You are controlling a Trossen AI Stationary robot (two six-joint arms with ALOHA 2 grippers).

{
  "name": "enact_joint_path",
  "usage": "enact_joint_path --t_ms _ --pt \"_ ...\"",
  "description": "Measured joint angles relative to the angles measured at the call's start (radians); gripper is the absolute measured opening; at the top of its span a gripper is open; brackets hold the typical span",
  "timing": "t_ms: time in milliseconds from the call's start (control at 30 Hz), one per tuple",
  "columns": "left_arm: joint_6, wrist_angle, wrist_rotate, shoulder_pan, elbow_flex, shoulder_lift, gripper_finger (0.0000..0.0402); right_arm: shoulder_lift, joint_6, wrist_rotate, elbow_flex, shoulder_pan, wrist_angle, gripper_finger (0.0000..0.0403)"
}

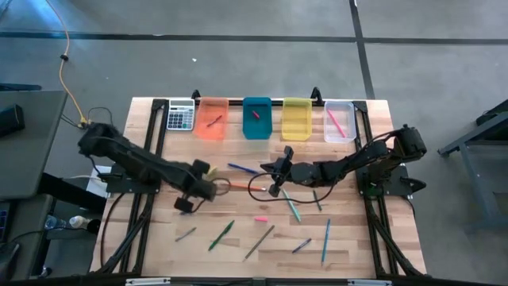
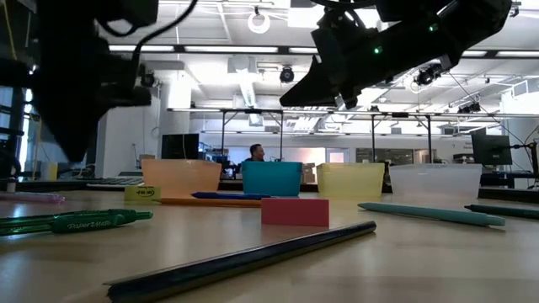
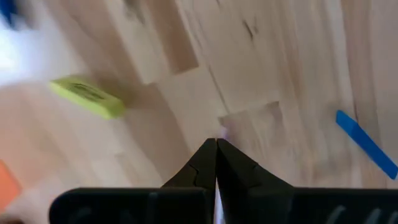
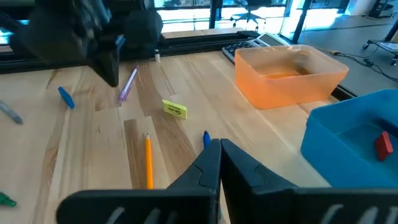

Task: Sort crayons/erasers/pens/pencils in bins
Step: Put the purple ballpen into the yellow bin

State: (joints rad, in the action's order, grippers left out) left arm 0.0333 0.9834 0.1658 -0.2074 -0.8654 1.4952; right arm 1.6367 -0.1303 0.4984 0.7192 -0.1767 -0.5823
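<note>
Grey calculator [image 1: 181, 117] beside bins; yellow cable [image 1: 67, 75].

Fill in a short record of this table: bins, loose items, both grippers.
bins: orange bin, teal bin, yellow bin, clear bin, in a row at the far edge
loose items: pink eraser, green pen, blue pen
left gripper: shut, left of centre
right gripper: shut, near the middle

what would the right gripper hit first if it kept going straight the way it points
Probably the small yellow-green eraser block on the wooden table, straight ahead of the shut right gripper; the thin orange pencil lies just aside. Depth is uncertain.
</note>
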Motion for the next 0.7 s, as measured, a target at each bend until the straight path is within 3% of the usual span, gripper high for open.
enact_joint_path --t_ms 367,700 --pt "-0.069 -0.067 -0.002 -0.045 0.000 0.179 0.0072 0.000 0.000 0.000 0.000 -0.027 0.002 0.0000" --pt "-0.122 -0.042 0.054 -0.046 -0.001 0.193 0.0110 0.000 0.000 0.000 0.000 -0.034 -0.002 0.0000"
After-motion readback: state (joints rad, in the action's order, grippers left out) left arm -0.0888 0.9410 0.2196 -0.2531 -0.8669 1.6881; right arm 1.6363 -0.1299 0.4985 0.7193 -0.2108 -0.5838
